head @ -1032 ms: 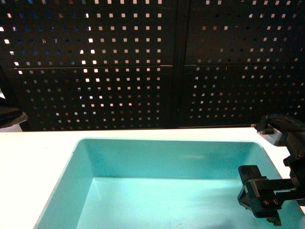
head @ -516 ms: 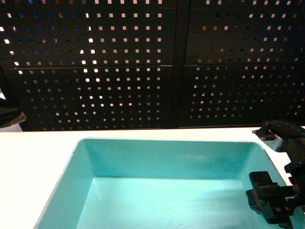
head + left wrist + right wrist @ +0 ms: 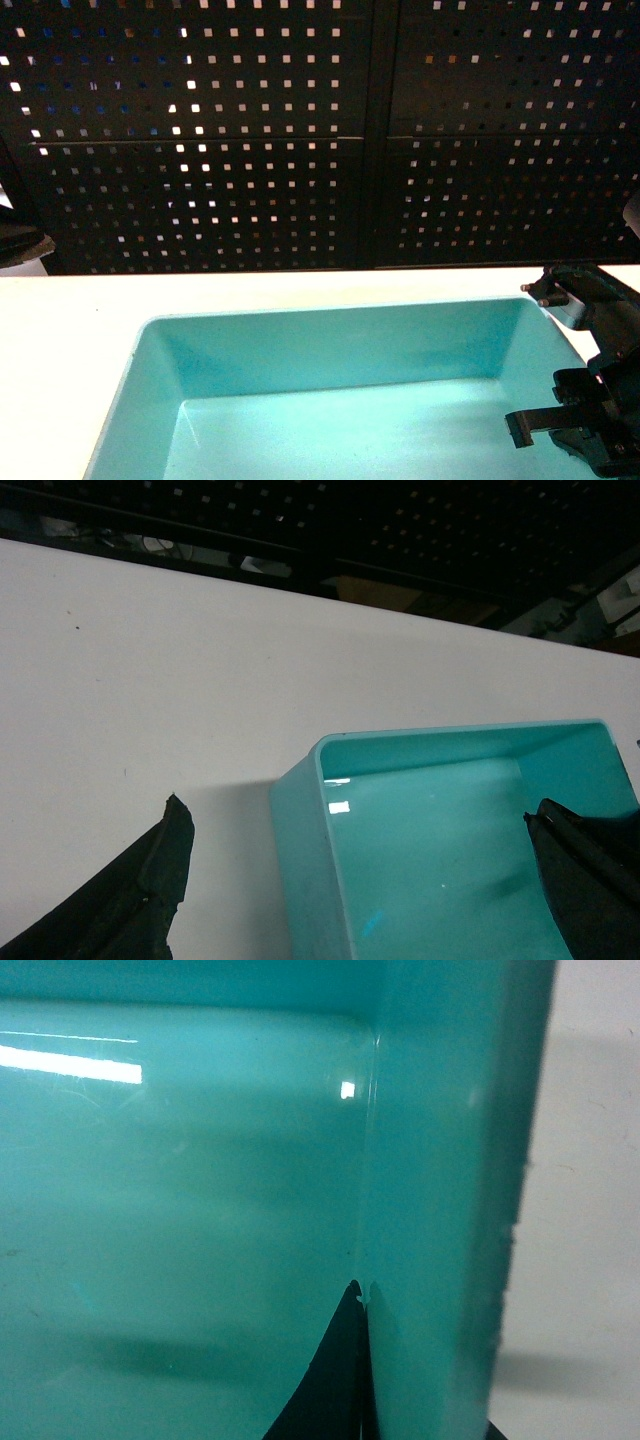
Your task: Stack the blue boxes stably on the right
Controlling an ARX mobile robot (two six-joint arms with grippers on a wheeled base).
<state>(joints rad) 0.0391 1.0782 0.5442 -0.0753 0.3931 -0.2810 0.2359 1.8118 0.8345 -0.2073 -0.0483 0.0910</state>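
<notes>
Here the right claw (image 3: 425, 1430) straddles the blue box's (image 3: 330, 350) right wall.

Glossy turquoise-blue box (image 3: 330, 350) on a white table (image 3: 70, 330), black perforated panels (image 3: 200, 130) dotted with small square holes

Dark perforated panel wall (image 3: 200, 130), white tabletop (image 3: 150, 680), light glinting through holes

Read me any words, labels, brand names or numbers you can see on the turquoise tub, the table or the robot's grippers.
None: no view shows readable text.
Blue box: plain glossy walls, no label or print.
White table: bare, only tiny specks.
Right gripper: black, no marking legible.
Perforated black panel: holes only, no sign.
</notes>
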